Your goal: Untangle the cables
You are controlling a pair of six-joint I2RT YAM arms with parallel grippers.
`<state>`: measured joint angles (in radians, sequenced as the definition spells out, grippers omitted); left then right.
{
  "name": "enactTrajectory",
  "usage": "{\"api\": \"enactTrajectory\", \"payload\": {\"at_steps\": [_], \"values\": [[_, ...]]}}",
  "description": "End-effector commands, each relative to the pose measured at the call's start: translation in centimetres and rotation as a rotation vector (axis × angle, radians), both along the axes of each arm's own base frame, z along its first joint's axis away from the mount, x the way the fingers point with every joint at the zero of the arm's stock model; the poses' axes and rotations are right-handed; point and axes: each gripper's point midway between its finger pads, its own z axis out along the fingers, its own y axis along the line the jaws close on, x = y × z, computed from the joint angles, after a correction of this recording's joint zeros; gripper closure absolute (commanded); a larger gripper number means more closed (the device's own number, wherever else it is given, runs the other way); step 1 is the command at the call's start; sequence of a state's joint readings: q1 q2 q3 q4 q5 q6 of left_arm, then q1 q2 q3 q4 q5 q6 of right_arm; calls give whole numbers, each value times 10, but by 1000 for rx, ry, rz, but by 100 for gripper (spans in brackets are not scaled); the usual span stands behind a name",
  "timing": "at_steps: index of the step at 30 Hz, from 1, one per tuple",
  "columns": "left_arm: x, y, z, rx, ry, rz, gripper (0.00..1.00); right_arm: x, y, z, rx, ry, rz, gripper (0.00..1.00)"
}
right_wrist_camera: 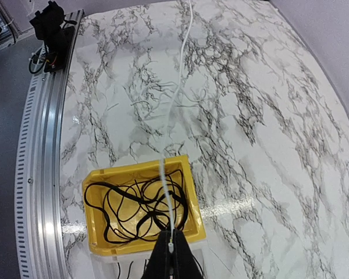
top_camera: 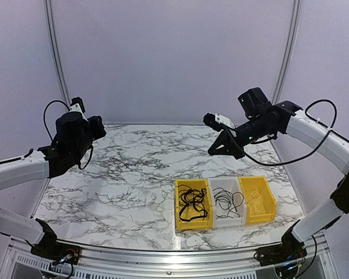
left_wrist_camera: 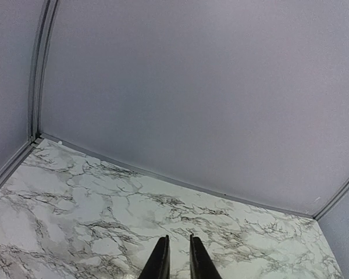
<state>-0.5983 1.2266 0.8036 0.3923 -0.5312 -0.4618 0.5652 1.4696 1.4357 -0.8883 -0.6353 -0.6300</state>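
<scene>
R gripper, raised over white marble-look table at ~2 o'clock, is clenched on thin white cable, which runs up out of wrist view. L gripper at 10 o'clock, jaws slightly parted, nothing btwn. At 5 o'clock, tangled black cables fill yellow plastic bin.

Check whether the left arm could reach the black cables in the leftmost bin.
Probably yes: the left gripper holds nothing, the yellow bin is open-topped, and the right gripper, shut on a white cable, hangs farther back.
</scene>
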Motion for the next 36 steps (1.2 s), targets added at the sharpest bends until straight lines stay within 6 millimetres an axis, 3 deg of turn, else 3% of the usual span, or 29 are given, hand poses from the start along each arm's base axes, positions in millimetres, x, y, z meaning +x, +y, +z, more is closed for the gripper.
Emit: {"api": "enactTrajectory", "payload": {"at_steps": [1,5,11,20,23,30,36], "values": [[2,26,12,5,-43,72,85,10,-38,16,-48,-31,-91,100],[6,28,8,-4,-32,70,85,25,-70,39,-56,-95,-189,100],[16,7,-8,-38,13,-10,83,40,-110,88,-25,-207,-340,100],[29,-21,-19,-73,57,-115,81,37,-138,145,16,-352,-483,100],[31,-25,-17,-70,55,-130,81,32,-148,144,-30,-381,-509,100],[33,-35,-16,-54,55,-176,80,11,-177,110,-205,-420,-528,100],[36,-37,-22,-38,68,-179,79,-8,-195,96,-315,-419,-531,100]]}}
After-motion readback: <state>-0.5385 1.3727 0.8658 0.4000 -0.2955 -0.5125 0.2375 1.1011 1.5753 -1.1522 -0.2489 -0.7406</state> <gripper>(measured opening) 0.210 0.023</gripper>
